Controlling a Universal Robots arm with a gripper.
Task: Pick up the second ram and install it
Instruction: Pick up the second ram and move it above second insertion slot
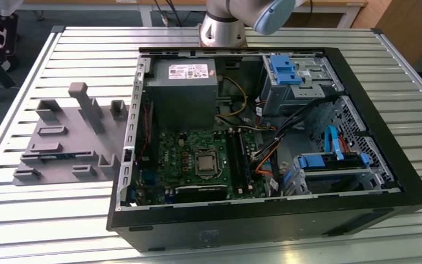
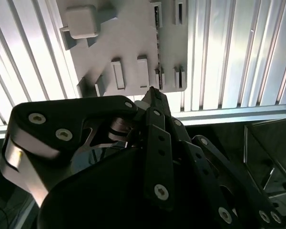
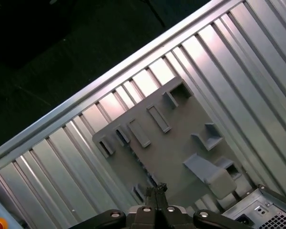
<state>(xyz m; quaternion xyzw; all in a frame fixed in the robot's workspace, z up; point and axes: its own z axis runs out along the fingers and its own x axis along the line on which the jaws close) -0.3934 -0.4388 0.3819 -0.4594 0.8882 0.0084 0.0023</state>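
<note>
The grey holder tray [image 1: 64,137] lies on the slatted table at the exterior view's left, beside the open computer case [image 1: 262,143]. The second ram [image 2: 158,43] stands on edge in a slot of that tray and shows as a thin dark strip; it also appears in the first wrist view [image 3: 142,164] and the exterior view [image 1: 50,156]. My gripper [image 2: 152,91] hangs well above the tray, fingertips together with nothing between them, pointing at the tray's edge near the strip. In the first wrist view the gripper [image 3: 157,188] sits over the same spot.
Inside the case lie the motherboard [image 1: 196,159] with long black slots [image 1: 238,159], a grey power supply [image 1: 182,82], blue drive brackets [image 1: 284,69] and loose cables [image 1: 270,154]. The arm's base [image 1: 222,27] stands behind the case. The tray carries upright posts [image 1: 86,104].
</note>
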